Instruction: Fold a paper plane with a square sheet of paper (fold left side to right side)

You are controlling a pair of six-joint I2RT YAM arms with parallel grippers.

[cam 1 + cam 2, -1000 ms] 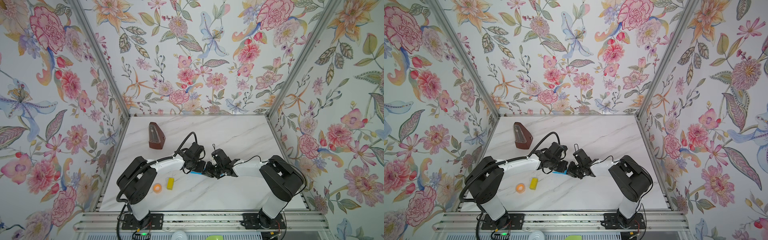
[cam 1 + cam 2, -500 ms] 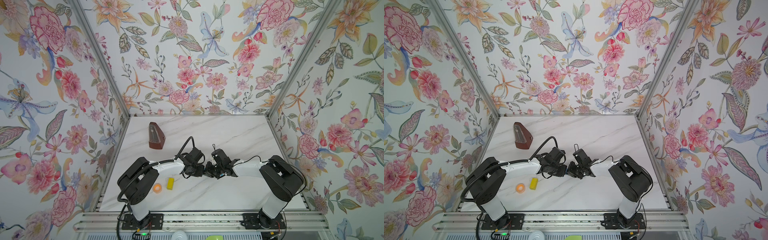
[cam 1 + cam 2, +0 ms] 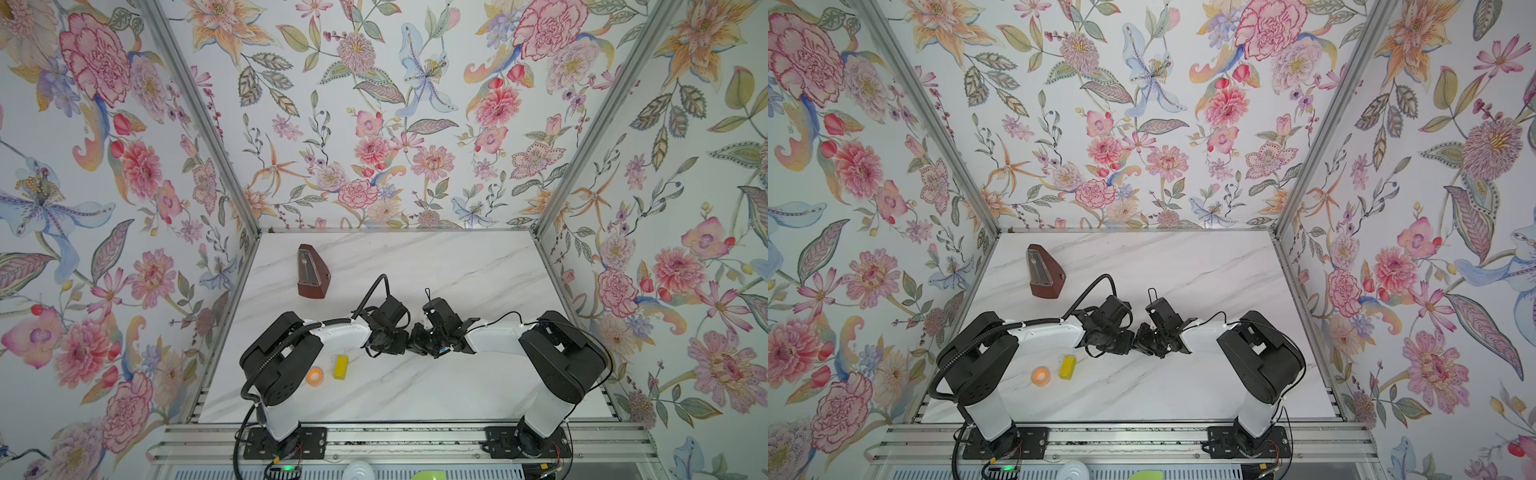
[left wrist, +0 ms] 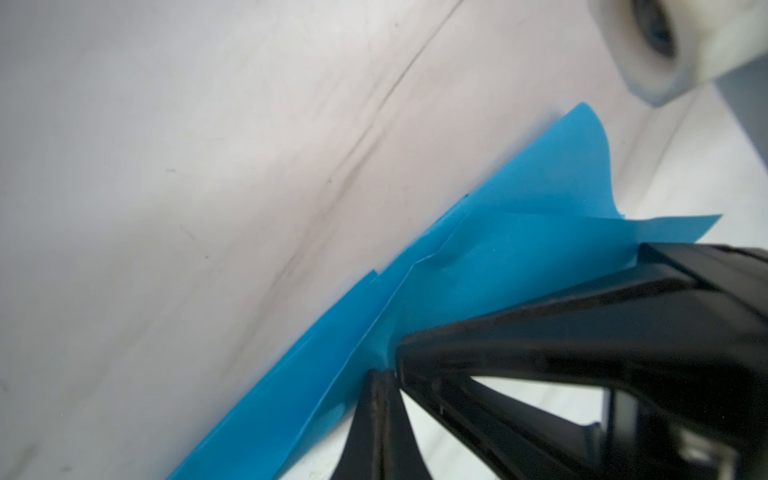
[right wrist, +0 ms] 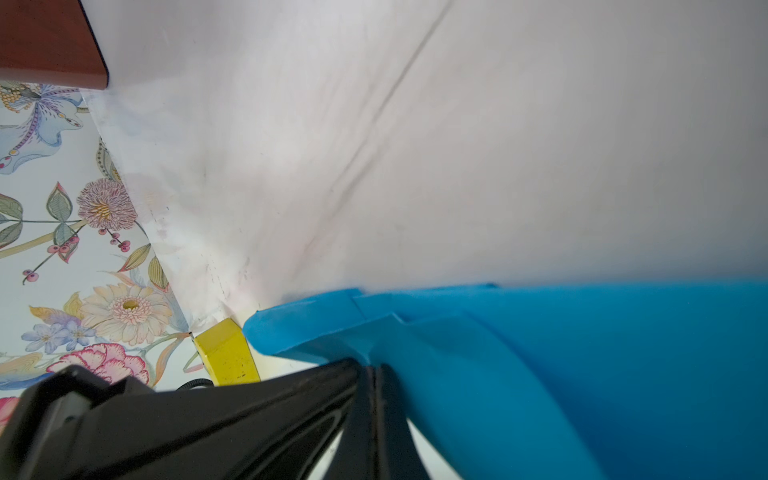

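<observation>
Paper: paper plane (image 4: 519,257), bright blue, with several creased layers and loose flaps. Part-folded by the look of it.
Position: centre of both top views, on or just over the desk (image 3: 457,266). Nearly all of it is hidden under the two wrists that meet there. Resting or lifted, cannot tell.
Left jaws: pressed together, pinching the paper where a crease runs into the tips (left wrist view).
Right jaws: pressed together on a folded edge; a flap curls away toward the left of the right wrist view.
Handling: judged very light and limp, stiff only along its creases. A hard tug would likely tear or crumple it, and it should slide easily on the smooth marble.
Where to hold: on doubled layers near a crease, not on a single free flap. The two grips sit close, leaving little paper between them to work.
Bystanders: yellow block (image 3: 340,367) and orange ring (image 3: 314,376) lower left of the paper, apart from it. Brown metronome (image 3: 311,272) upper left, well apart.
</observation>
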